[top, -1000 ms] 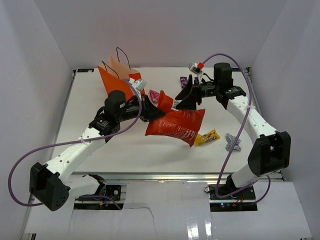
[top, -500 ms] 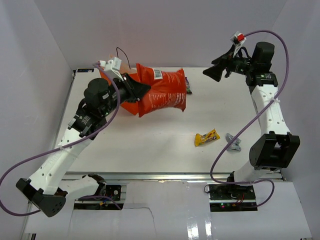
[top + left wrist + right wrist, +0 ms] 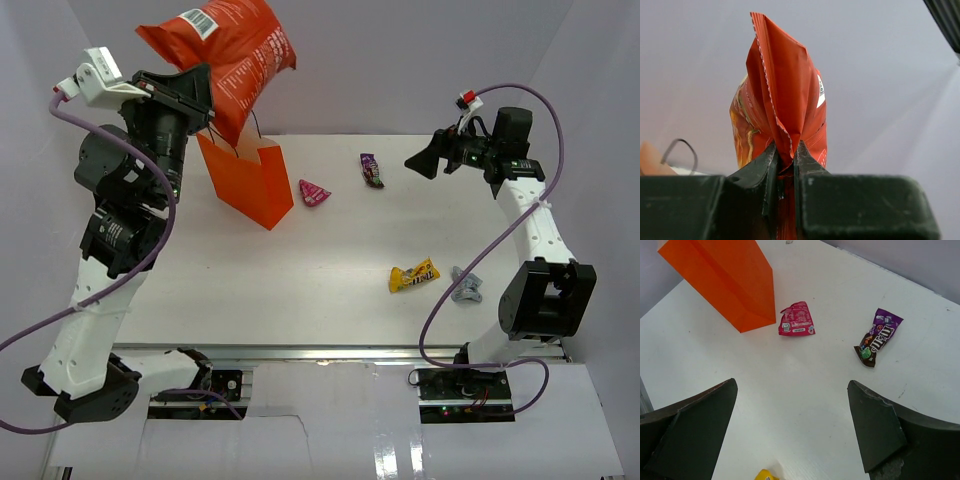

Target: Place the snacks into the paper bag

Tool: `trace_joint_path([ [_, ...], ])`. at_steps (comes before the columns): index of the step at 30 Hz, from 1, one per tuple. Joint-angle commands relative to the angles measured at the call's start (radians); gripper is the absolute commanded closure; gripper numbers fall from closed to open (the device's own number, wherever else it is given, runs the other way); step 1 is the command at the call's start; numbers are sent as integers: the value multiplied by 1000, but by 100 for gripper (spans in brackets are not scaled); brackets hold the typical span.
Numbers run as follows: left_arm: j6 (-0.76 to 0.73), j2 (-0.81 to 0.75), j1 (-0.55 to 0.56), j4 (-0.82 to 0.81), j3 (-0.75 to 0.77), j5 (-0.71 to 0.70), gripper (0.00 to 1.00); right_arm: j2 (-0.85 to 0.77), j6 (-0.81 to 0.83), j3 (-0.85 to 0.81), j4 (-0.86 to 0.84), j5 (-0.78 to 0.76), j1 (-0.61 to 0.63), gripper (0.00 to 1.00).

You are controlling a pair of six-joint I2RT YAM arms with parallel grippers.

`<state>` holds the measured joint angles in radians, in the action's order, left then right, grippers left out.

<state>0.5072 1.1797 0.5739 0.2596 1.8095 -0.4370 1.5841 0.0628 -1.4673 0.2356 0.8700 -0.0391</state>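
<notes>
1. The left hand (image 3: 785, 157) pinches the red crisp bag (image 3: 228, 48) by its crimped end seam, high above the paper bag (image 3: 250, 182).
2. The right hand (image 3: 791, 390) is spread and empty.
3. The crisp bag looks light, puffy and crushable (the seam is the safest hold).

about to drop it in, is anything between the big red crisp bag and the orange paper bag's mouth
Nothing visible blocks it. The large red crisp bag, pinched in the left gripper, hangs above the orange paper bag; its thin black cord handle loops nearby.

a robotics lab test cell: plain white walls (image 3: 400, 60) box in a white table (image 3: 300, 290).
</notes>
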Motion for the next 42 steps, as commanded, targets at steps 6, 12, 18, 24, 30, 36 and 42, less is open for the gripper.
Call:
trace_joint_path([
  [6,-136,35,4,-92,65,-359,100,-41,17,24,-19,-42,1,3],
  [12,-190,55,3,-100,70,-460,100,-39,15,38,-19,-54,1,3],
  [18,-197,90,3,-56,70,-529,100,-41,11,48,-19,-62,1,3],
  [24,-188,149,3,-13,94,-526,100,-44,8,59,-22,-65,1,3],
  [30,-112,204,3,82,132,-517,100,-53,8,78,-24,-68,-4,2],
  [36,40,196,3,240,117,-522,100,-58,8,93,-27,-66,-19,2],
  [42,122,176,3,306,71,-493,100,-52,2,98,-30,-63,-25,2],
])
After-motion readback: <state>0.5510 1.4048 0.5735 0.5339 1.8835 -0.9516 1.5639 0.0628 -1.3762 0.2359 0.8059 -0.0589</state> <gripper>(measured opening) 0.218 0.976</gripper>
